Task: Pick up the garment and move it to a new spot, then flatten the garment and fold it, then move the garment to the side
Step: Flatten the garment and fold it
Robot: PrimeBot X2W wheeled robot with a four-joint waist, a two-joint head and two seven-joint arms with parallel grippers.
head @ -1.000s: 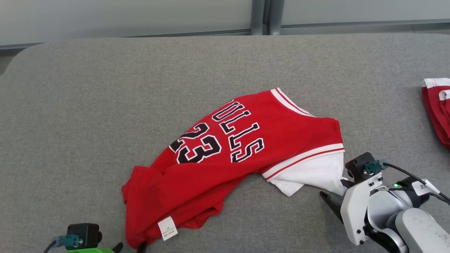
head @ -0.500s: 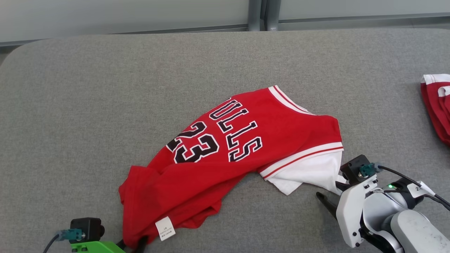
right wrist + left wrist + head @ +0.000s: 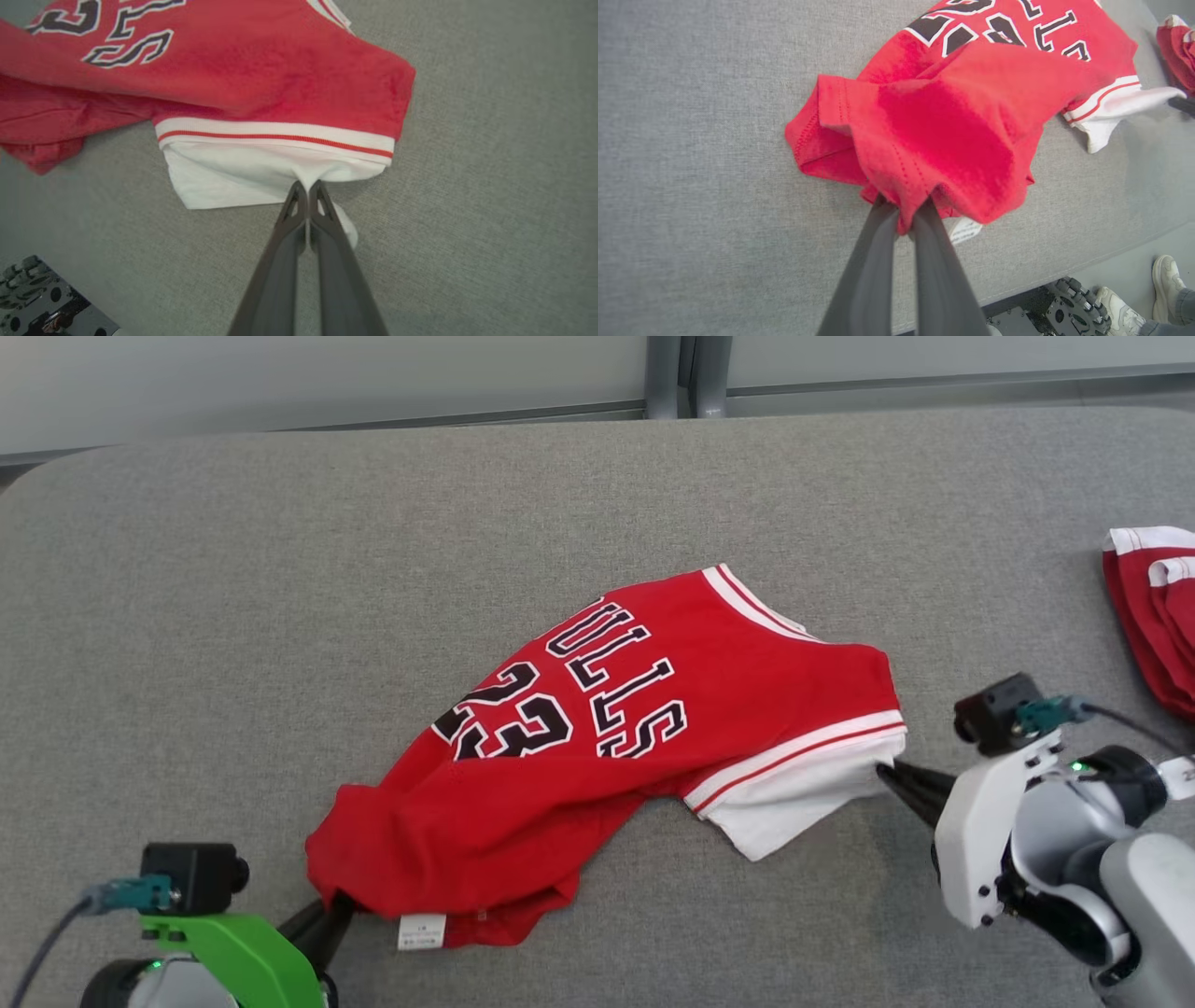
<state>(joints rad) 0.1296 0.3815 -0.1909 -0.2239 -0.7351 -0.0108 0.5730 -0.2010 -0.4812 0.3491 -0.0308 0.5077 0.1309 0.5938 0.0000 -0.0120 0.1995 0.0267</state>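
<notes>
Two hands are gripping the garment at once. The left hand is clamping its dark fingers together on a bunched red hem corner at the near left, and the right hand is pinching shut on the white cloth edge at the right. Between them the crumpled red knit jersey with white striped trim is lying near the middle of the grey fabric-covered counter. Both pinches are looking thin, so a lift may, in my judgement, be letting cloth slip free, or raising one layer and leaving the jersey twisted. Black, white-edged lettering is reading "ULLS" beside "23". The small white sewn-in label is carrying print too small to read.
</notes>
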